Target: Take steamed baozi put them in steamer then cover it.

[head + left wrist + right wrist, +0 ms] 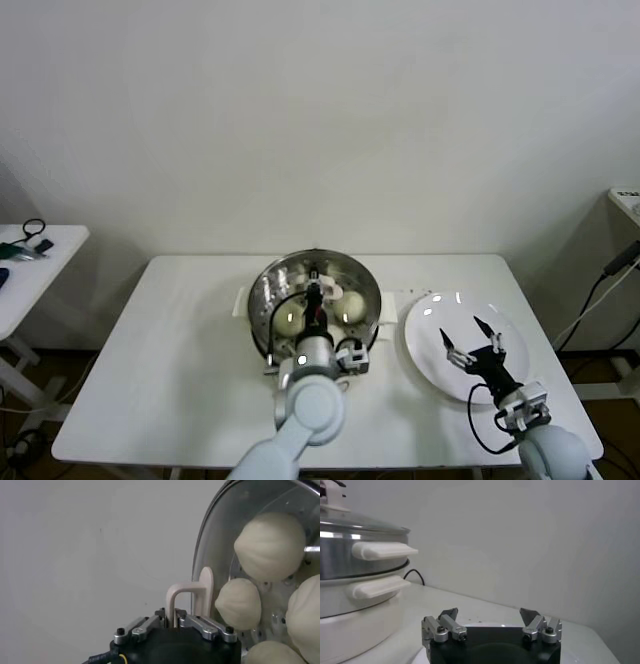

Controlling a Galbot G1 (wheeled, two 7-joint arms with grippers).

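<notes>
The steamer (pixel 262 300) stands at the middle of the white table, a shiny steel pot on a white base (pixel 350 610). The glass cover (pixel 360 522) lies on it. Through the glass I see cream-white steamed baozi (pixel 270 545), (pixel 239 603), (pixel 302 617) on the perforated tray; two show in the head view (pixel 290 320), (pixel 351 303). My left gripper (pixel 174 616) reaches over the pot, its jaws close on both sides of the cover's cream bar handle (pixel 192 587). My right gripper (pixel 465 337) hovers open over the white plate (pixel 430 360), holding nothing.
The steamer's white side handles (pixel 382 550) stick out toward the plate. A power cord (pixel 415 575) runs behind the pot. A small side table (pixel 30 270) with loose items stands far left, and cables (pixel 600 285) hang at the right. The wall is close behind.
</notes>
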